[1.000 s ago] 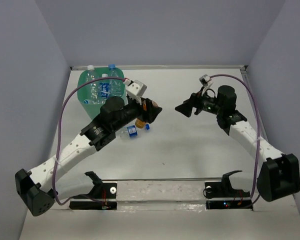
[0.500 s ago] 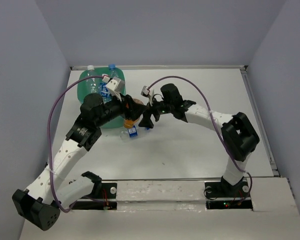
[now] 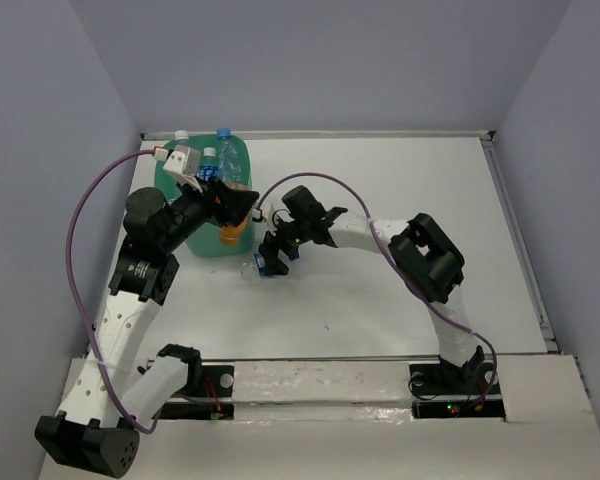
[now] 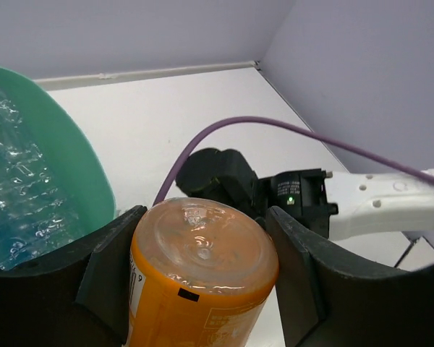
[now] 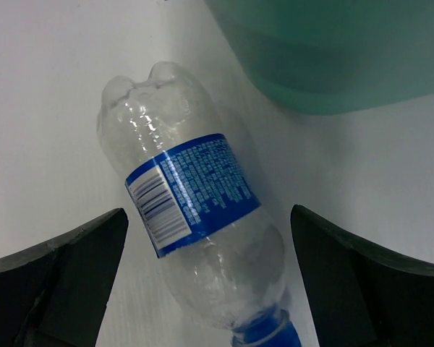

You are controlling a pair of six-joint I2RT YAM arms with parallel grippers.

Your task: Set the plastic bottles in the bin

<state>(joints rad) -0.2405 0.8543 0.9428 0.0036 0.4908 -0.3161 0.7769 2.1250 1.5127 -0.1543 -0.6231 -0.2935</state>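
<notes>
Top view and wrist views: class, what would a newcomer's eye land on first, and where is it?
The orange bottle, clamped between the left fingers beside the rim of the mint-green bin. Then the clear blue-labelled bottle lying on the table just outside the bin, the right fingers spread wide either side of it.

This looks like a robot lab with a small test booth. A flat white table (image 3: 400,300) has plain pale purple walls (image 3: 330,60) on three sides. A left arm (image 3: 120,320) and a right arm (image 3: 355,232), both white and black, are fixed to a rail (image 3: 320,385) at its near edge. A purple cable (image 4: 260,119) loops off one.
</notes>
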